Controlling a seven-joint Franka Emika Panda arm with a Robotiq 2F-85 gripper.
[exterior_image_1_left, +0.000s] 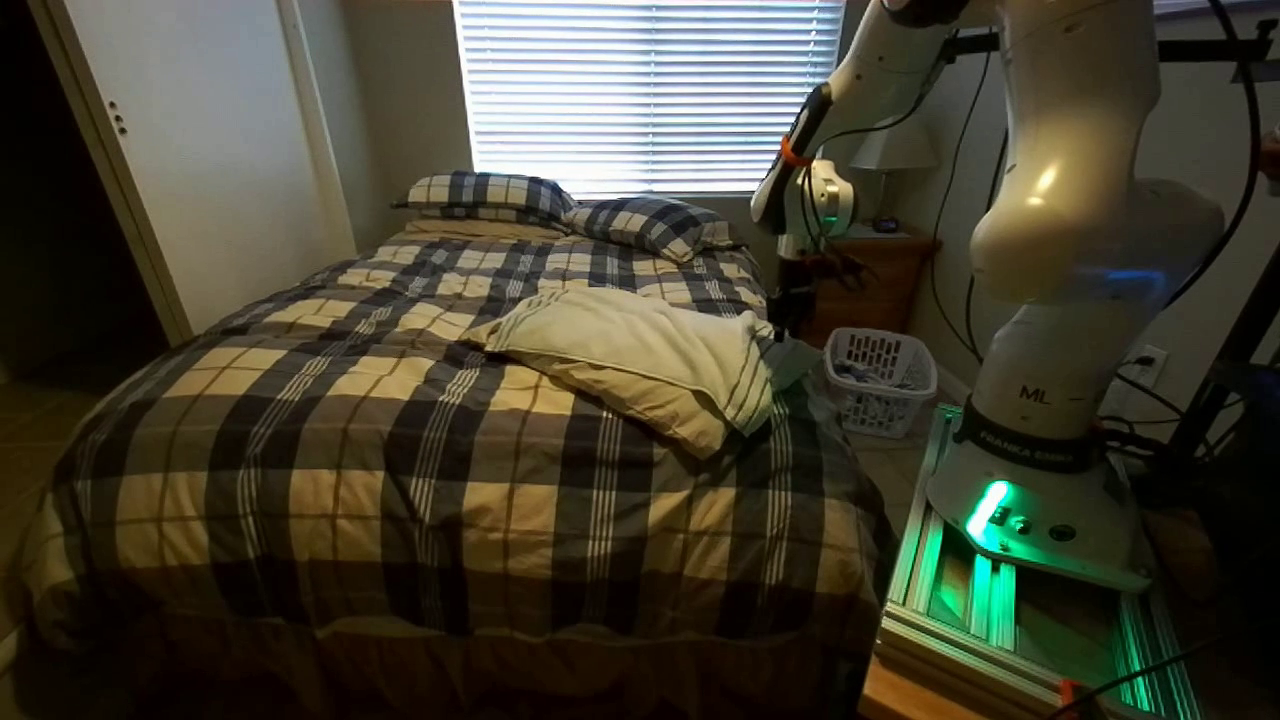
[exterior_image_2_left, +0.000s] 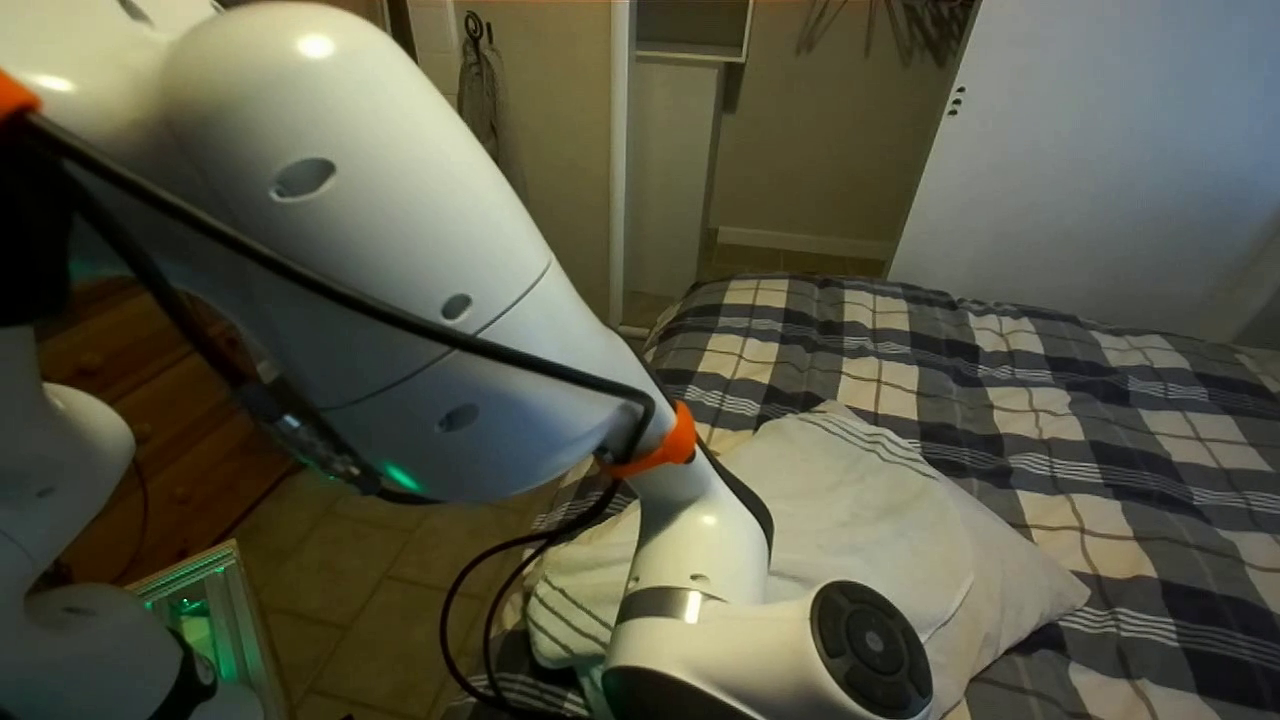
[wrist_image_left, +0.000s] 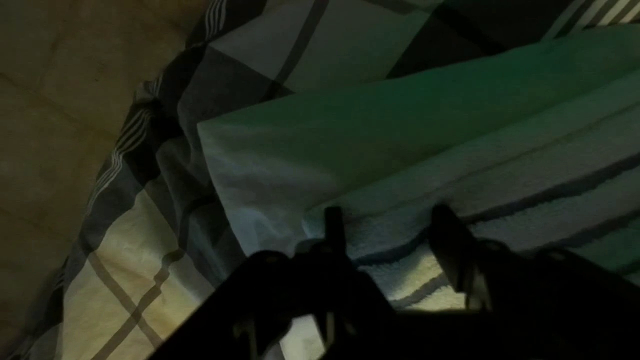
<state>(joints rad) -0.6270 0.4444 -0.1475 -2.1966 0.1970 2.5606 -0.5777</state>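
Wrist view: my gripper (wrist_image_left: 387, 212), fingers (wrist_image_left: 334, 230) parted, overhangs one striped towel (wrist_image_left: 525, 185), likely soft, light, best pinched near its corner.

I see daylight glaring almost white through the window blinds (exterior_image_1_left: 650, 90) beyond the head of the bed (exterior_image_1_left: 420, 560). The foot of the bed sinks into brown shadow, and the pale door (exterior_image_1_left: 220, 140) beside the bed slants with wide-lens distortion. On the bed's opposite side, a light strip (exterior_image_1_left: 988, 508) spills green over the metal frame (exterior_image_1_left: 992, 600). In both exterior views, I catch small highlights on the arm (exterior_image_2_left: 400, 250) near the bed. My wrist view is dimmest, with a green tinge over the striped cloth (wrist_image_left: 540, 200) on the bed; the gripper (wrist_image_left: 388, 212) there is a blurred, near-black silhouette.
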